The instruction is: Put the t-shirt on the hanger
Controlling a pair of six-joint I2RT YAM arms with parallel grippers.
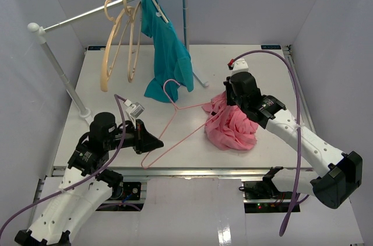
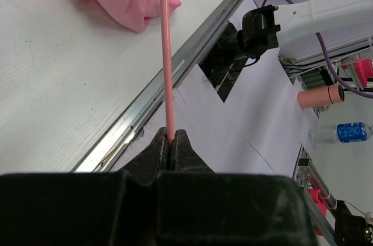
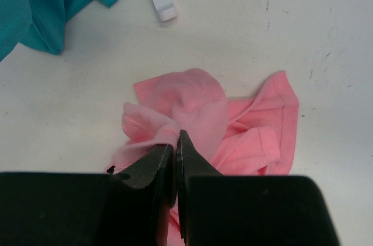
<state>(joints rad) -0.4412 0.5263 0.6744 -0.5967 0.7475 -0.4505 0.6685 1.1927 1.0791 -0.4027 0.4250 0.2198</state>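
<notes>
1. The left gripper [image 1: 152, 141], at the lower left of the overhead view, was clamped shut on the hanger [image 1: 176, 106], its thin pink rod pinched between the fingertips.
2. The hanger stretched across the middle of the table [image 1: 105, 97], its hook near the hem of the teal shirt [image 1: 169, 53].
3. The right gripper [image 1: 229, 101], right of centre, was closed on a fold of the t-shirt [image 1: 233, 129].
4. The t-shirt sat bunched in a heap on the table, right of centre, with the hanger's frame reaching its left edge.
5. Wooden hangers [image 1: 105, 68] hung from the rail [image 1: 87, 17] at upper left.
</notes>
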